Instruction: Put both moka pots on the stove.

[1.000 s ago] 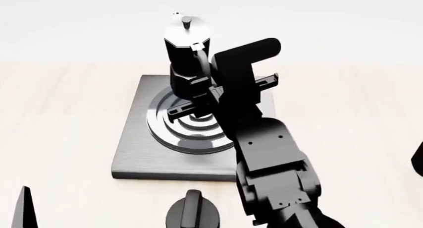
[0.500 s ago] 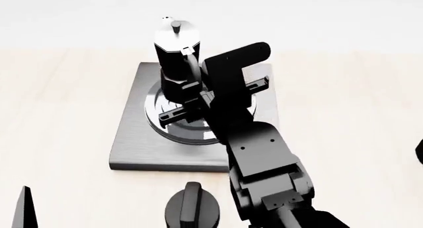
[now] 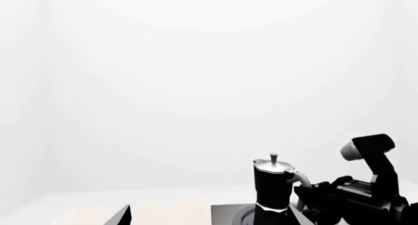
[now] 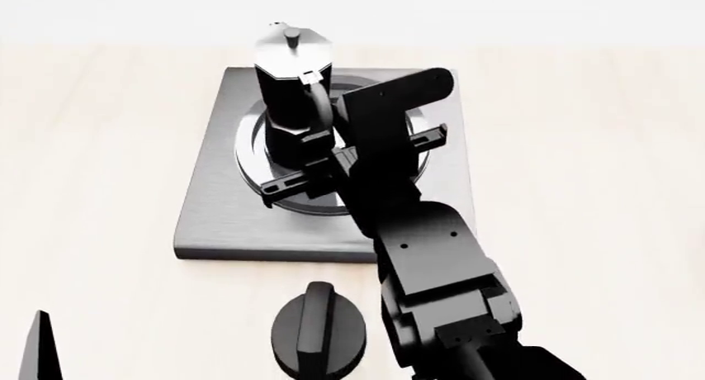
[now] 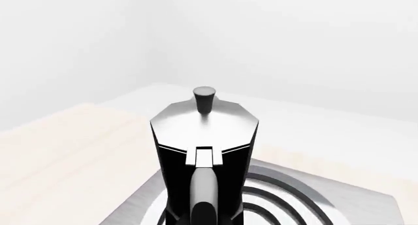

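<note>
A pale wooden tabletop [image 4: 99, 149] fills the head view, running back to a plain white wall [image 3: 196, 78]; the room around it is bare white. On the table lies the stove [image 4: 215, 206], a flat square of brushed grey metal with dark concentric burner rings [image 5: 287, 195] at its middle. Just nearer than the stove's front edge sits a squat round black knob [image 4: 319, 334].

One moka pot [image 4: 289, 91] stands upright on the far-left part of the burner rings, silver lid and small top knob showing, its curved light grey handle [image 5: 205, 195] pointing toward the near right. The right gripper [image 4: 352, 157] reaches over the stove from the near side and sits right at that handle, its fingers spread crosswise to either side; the arm's own body covers the contact, so I cannot tell whether the jaws are closed on the handle or only beside it. Only this one pot is in view.

The left gripper [image 4: 39, 347] appears only as a dark sliver at the near-left corner, and its opening cannot be judged
</note>
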